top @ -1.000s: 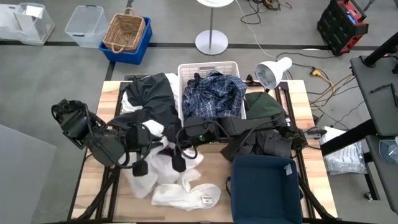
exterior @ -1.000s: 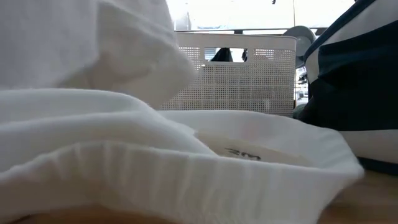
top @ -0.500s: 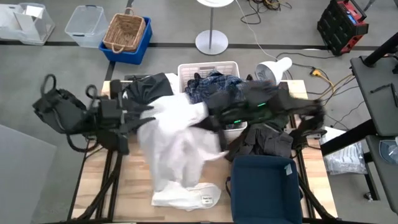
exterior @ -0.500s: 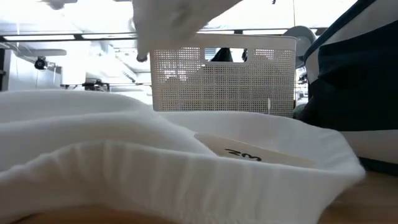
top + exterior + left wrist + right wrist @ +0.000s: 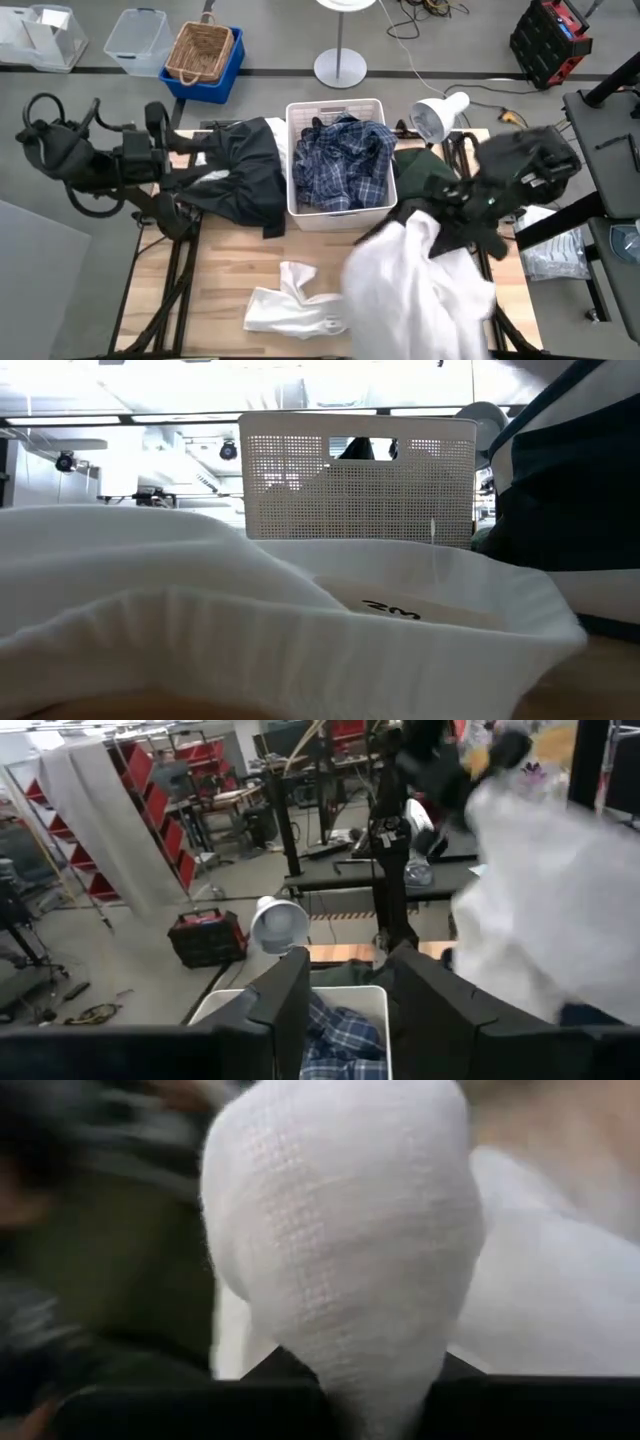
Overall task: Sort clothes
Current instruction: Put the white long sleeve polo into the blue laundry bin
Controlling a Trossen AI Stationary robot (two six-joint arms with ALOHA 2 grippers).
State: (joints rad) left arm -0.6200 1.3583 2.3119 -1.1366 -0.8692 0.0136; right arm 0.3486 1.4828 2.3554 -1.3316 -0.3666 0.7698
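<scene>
The right end effector is pinching a big white garment, which is hanging over the tabletop's right side; the left end effector is standing with fingers apart, holding nothing, at the left edge; a plaid shirt is lying in the white bin; a smaller white piece is lying in front; a desk lamp and grey floor are surrounding the wood.

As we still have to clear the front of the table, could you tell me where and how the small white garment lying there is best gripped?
Grip the raised, bunched fold at the end of the small white garment nearer the white basket, coming straight down from above. That end stands up in a ridge the fingers could likely pinch, while the rest lies flat on the table. Nothing lies over it.
</scene>
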